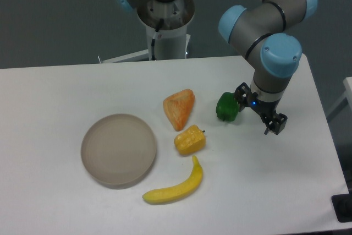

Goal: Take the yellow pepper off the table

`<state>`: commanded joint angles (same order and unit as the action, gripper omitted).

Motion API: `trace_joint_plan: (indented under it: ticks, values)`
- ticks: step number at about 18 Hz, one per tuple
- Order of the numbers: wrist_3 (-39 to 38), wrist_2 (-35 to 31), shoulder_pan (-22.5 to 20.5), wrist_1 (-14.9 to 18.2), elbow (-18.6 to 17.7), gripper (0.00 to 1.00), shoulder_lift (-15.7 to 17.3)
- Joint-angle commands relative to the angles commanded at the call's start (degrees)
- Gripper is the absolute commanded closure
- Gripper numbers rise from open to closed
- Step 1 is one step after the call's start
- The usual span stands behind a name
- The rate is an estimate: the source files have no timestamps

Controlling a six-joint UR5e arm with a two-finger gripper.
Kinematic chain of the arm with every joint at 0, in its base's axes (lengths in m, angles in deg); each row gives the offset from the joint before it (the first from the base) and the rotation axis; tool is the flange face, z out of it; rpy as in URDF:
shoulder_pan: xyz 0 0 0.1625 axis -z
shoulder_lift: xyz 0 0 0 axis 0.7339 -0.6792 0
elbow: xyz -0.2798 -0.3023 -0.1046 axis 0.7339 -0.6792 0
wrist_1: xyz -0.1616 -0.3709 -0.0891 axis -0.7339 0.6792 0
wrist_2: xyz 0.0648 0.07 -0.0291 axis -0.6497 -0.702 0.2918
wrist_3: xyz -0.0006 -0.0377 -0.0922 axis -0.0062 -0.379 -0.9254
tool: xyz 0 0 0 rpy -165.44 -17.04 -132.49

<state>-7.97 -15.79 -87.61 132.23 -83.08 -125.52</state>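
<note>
Five things sit on the white table [49, 92], and we'll sweep across from the left. First up, a round grey plate [119, 148] at lower left of centre, nothing on it. Bottom centre, a long curved banana [175, 187]. Just above it, near the middle of the frame, sits the yellow pepper [190, 140], small and lobed, lying with its short dark stem poking right; it sits close under the orange wedge [180, 108] and just above the banana's tip, touching neither as far as I can see. Right of centre, a green pepper [227, 107], and hard beside it the hand [258, 115], hanging high over the table, fingers apart with nothing between them. By the look of it, the yellow pepper is light, stiff and a bit glossy, so likely slippery. Best bet: close across the blocky middle, fingers seated in the grooves between lobes, clear of the stem and neighbours.
</note>
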Motion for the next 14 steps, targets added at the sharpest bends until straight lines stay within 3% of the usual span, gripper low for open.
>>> trace_joint_plan:
  ticks: [5,8,14]
  values:
    - [0.0,0.4,0.4,0.1,0.0,0.0,0.0]
    - [-0.5,4.6,1.4,-0.1,-1.7,0.0,0.3]
    - [-1.3,4.6,7.4,0.0,-4.1,0.0,1.4]
